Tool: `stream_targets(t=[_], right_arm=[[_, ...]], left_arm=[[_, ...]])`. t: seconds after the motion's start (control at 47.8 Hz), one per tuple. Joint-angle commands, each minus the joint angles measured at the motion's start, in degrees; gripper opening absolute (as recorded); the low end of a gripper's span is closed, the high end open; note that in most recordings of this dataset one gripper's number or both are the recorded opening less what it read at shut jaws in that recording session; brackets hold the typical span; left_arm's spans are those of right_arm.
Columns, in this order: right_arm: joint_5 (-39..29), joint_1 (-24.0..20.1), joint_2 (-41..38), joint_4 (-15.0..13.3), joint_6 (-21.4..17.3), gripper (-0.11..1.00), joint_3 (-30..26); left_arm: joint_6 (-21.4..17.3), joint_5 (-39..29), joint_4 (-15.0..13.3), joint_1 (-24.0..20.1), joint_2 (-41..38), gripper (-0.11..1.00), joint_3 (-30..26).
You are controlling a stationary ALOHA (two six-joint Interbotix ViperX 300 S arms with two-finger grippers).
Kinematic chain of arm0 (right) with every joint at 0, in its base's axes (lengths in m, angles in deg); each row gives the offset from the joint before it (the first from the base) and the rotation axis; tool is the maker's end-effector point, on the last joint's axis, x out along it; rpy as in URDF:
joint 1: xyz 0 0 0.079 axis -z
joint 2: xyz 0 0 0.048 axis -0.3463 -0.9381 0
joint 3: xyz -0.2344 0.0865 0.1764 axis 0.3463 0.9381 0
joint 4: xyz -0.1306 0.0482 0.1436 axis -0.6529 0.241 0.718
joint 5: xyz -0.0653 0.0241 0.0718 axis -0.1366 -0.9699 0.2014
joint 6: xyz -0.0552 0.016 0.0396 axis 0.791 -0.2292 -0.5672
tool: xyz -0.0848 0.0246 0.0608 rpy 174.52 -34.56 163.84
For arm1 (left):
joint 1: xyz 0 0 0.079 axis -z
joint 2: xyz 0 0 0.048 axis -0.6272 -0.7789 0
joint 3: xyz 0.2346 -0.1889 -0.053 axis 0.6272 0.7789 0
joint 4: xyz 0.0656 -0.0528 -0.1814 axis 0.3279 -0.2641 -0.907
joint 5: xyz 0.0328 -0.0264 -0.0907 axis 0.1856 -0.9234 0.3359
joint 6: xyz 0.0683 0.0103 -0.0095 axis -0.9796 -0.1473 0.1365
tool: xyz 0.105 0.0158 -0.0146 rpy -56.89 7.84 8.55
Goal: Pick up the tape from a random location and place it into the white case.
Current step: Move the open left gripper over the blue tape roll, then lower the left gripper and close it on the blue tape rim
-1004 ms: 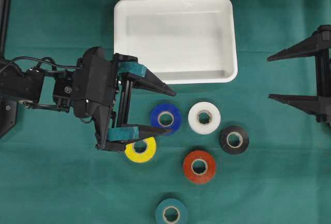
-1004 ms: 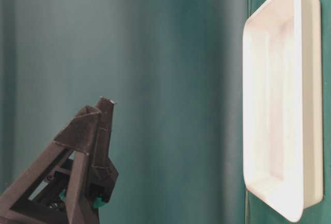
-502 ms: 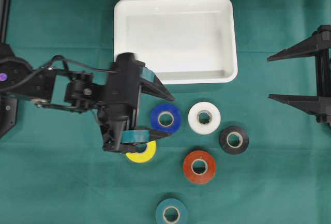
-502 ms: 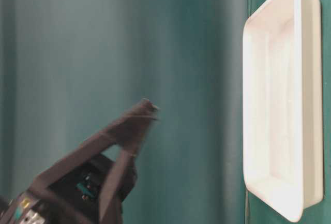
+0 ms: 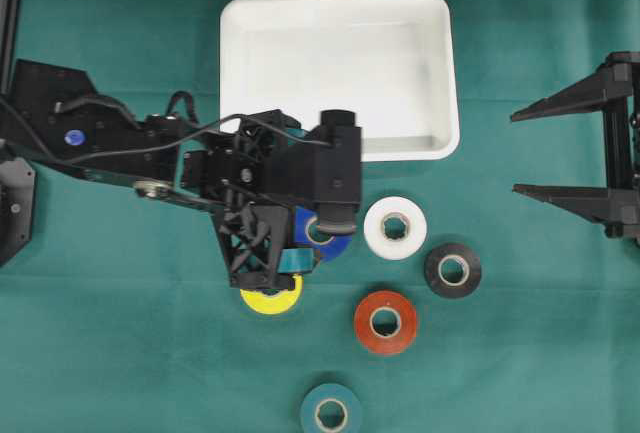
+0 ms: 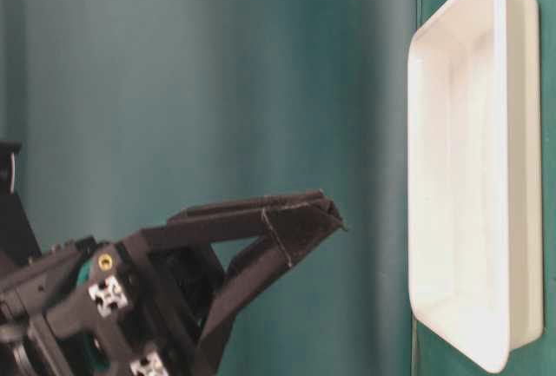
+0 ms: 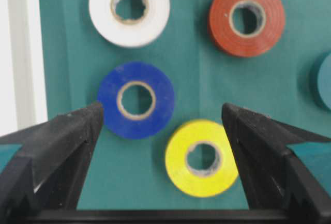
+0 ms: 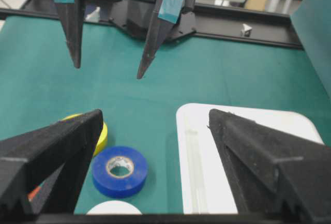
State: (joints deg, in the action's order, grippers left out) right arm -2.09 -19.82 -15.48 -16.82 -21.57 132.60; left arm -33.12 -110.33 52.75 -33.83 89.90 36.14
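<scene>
Above the unlabelled blue tape (image 7: 136,100) and yellow tape (image 7: 202,158), left gripper (image 7: 161,131) hangs wide open.

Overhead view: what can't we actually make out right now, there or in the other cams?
- Overhead: left gripper, its tips hidden under the arm; it covers part of the blue roll and yellow roll.
- Overhead: teal roll cut by the bottom edge.
- Table-level: no rolls visible; white case whole near the right edge.
- Right wrist: white roll cut by the bottom edge, red roll mostly hidden behind the right gripper, black roll not visible.
</scene>
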Motion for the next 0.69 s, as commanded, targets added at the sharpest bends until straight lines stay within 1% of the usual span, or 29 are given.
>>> stream_targets(t=[0.0,0.669], right_arm=[[0.2,0.1,-0.4,-0.1,0.0,0.92,-1.4],[0.0,0.1,-0.8,-0.1,0.2,0.92,-1.2]], left_arm=[[0.0,-1.4,0.4,0.2,0.0,0.94,-3.0],[0.1,-1.3,0.4,0.1,-0.1,0.94,-2.9]])
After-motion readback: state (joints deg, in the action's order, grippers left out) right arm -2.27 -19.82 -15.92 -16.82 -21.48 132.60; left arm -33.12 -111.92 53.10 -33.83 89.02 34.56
